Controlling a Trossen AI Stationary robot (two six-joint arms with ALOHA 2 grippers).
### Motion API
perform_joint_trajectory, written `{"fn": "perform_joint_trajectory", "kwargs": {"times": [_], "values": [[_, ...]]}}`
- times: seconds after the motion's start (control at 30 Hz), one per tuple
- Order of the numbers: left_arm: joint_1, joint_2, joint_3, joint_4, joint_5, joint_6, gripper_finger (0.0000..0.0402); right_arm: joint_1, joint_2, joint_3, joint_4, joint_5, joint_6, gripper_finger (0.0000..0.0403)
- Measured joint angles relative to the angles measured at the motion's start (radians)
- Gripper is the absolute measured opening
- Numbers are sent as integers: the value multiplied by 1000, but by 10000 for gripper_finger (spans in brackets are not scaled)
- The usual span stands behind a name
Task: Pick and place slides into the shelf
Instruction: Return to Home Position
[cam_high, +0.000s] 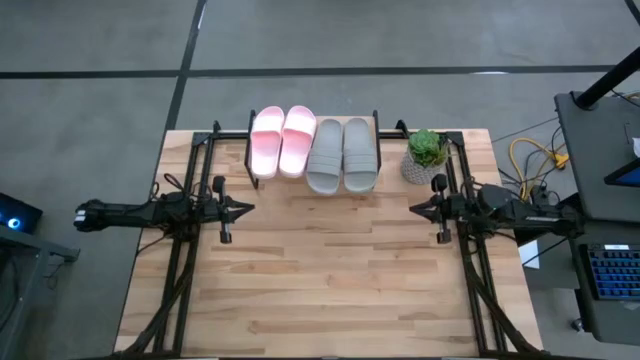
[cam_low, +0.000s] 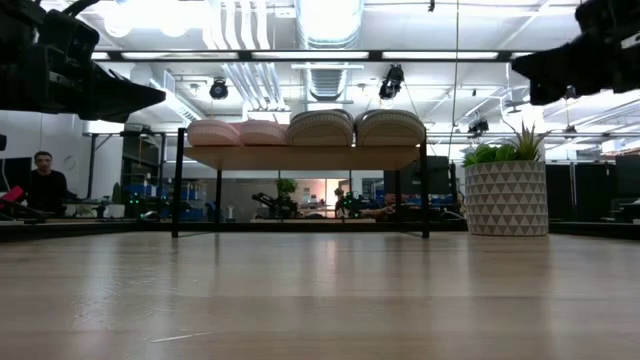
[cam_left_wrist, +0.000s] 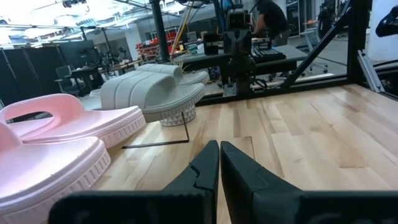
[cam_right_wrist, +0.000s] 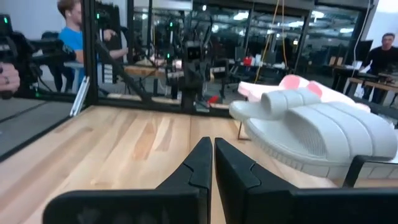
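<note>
Slides fill the low wooden-plank shelf (cam_low: 300, 157) on thin black metal legs. The light pink foam slides (cam_high: 283, 140) and the grey foam slides (cam_high: 342, 153) lie side by side on its top, and the two pairs touch in the middle. The shelf stands between the two tools and off to one side of the line between them. The pink pair is nearer the left tool (cam_high: 243, 209) and the grey pair nearer the right tool (cam_high: 418, 210).

Both tools hang raised above the pale wooden counter (cam_high: 330, 270), well apart, tips pointing at each other across bare planks. Each has its fingers pressed together and grips nothing. A small green potted plant (cam_high: 426, 155) in a white patterned pot stands just beside the right tool, near the grey end of the shelf.
</note>
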Motion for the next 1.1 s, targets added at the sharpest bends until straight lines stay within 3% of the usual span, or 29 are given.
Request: {"fn": "perform_joint_trajectory", "kwargs": {"times": [0.37,0.6,1.1], "values": [[0,-3,0,-4,41,-92,0,0,-2,-98,81,8,37,8],[0,3,0,-10,96,-110,0,0,4,-99,83,4,43,8],[0,41,0,-10,99,-113,0,0,9,-99,83,8,30,8]]}}
